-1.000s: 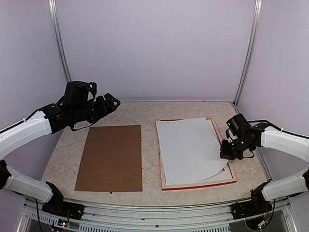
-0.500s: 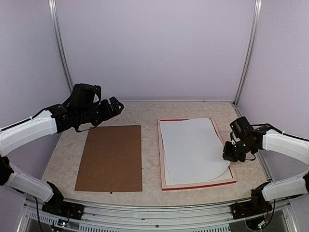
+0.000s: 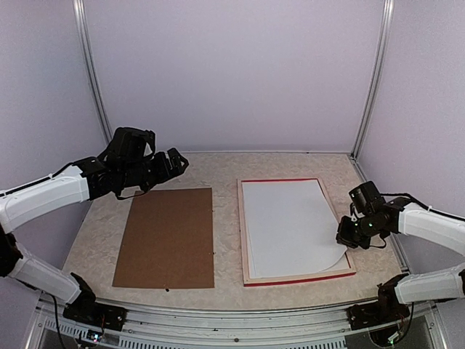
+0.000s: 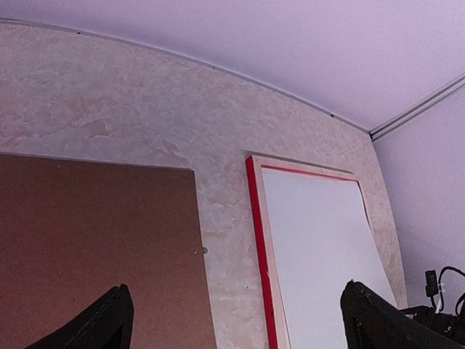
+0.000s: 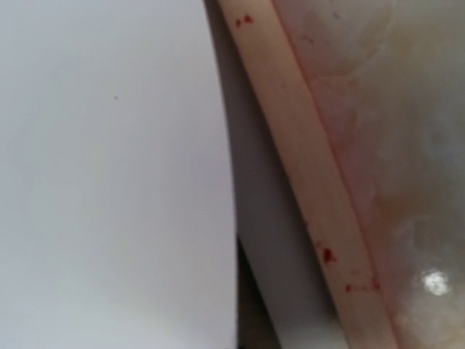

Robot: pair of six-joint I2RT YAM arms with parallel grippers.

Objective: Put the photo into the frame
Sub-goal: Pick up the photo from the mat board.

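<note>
The pale mottled counter (image 3: pixel 225 163) carries everything. On its right half lies the frame (image 3: pixel 298 279), flat, its pale wooden back upward and red showing along its outer edge. To the left, apart from the frame and with a strip of bare counter between them, the brown backing board (image 3: pixel 167 236) lies flat. The photo (image 3: pixel 287 225) rests inside the frame with its plain white back up (none of the printed side shows), roughly square with the opening; its near right corner curls up off the frame. The left hand (image 3: pixel 176 161) hangs in the air above the far edge of the backing board, its fingers spread wide and nothing between them. The right hand (image 3: pixel 346 238) sits low at the frame's right side, fingers together and pinched on the photo's right edge just by the curled corner. The right wrist view shows only the white sheet, the frame's pale rail flecked with red, and the counter beyond it.
</note>
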